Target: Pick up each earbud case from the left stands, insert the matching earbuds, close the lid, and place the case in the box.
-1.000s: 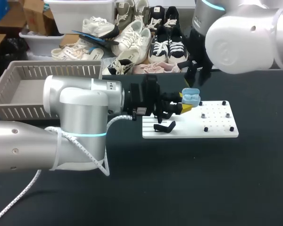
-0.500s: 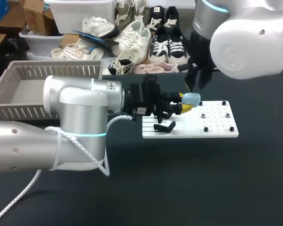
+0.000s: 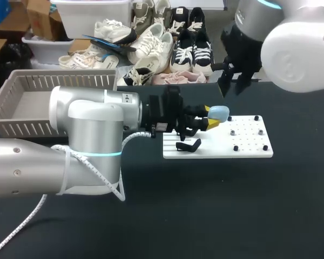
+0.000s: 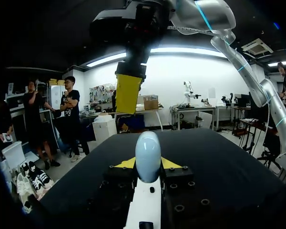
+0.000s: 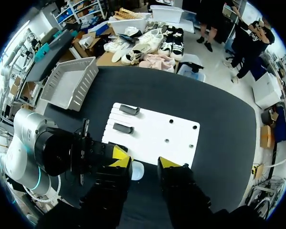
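Over left end of white board point(image 3: 251, 147): left gripper point(image 3: 210, 120), fingers clamped on pale blue earbud case point(image 3: 218, 113), lid closed. Behind and above it: right gripper point(image 3: 233, 87), fingers parted, nothing held. Three black stands point(image 5: 123, 128) stood on board. Grey box point(image 3: 21, 105) sat at table's left rear.

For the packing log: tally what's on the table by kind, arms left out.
Case: 1
Stands: 3
Board: 1
Box: 1
Total: 6
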Robot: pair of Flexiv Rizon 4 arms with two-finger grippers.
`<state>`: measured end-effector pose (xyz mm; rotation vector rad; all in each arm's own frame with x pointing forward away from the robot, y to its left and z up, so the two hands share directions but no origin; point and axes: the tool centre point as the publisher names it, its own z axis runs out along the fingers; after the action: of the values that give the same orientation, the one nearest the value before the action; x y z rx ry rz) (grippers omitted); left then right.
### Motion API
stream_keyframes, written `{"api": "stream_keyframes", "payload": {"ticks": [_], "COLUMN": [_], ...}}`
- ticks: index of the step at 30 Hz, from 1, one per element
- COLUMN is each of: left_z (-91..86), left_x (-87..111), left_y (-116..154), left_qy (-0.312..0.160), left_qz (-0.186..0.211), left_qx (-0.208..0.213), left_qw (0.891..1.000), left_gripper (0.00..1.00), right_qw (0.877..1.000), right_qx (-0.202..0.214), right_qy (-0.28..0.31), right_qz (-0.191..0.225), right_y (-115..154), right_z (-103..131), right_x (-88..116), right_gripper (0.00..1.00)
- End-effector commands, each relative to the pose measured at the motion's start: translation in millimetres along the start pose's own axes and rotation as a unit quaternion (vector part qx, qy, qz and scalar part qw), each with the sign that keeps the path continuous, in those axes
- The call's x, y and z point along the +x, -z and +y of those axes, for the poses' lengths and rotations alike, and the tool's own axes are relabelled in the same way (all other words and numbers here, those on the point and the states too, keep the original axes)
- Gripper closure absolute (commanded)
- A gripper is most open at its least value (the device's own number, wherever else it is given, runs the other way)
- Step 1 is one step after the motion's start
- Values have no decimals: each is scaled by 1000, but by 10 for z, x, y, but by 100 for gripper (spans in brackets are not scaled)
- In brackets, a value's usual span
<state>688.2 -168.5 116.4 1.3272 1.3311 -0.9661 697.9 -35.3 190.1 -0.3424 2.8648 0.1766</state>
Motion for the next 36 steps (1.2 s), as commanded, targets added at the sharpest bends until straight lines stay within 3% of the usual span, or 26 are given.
{"api": "stream_keyframes", "payload": {"ticks": [1, 15, 28, 36], "left_z": [66, 484, 958, 1202], "left_x": [-4, 13, 274, 551], "left_y": [265, 1393, 2605, 3082], "left_qy": [-9, -39, -25, 4], "left_qz": [-8, 33, 88, 109], "left_qx": [-18, -75, -129, -152], "left_qw": [1000, 996, 987, 982], "left_gripper": [100, 100, 100, 100], "right_qw": [1000, 998, 994, 993], "right_qx": [-4, 7, 1, 5], "right_qy": [-12, -59, -91, -107], "right_qz": [-29, -26, -59, -57], "right_y": [62, 117, 224, 201], "right_z": [-18, 174, 425, 562], "right_x": [139, 191, 167, 169], "right_gripper": [67, 68, 67, 68]}}
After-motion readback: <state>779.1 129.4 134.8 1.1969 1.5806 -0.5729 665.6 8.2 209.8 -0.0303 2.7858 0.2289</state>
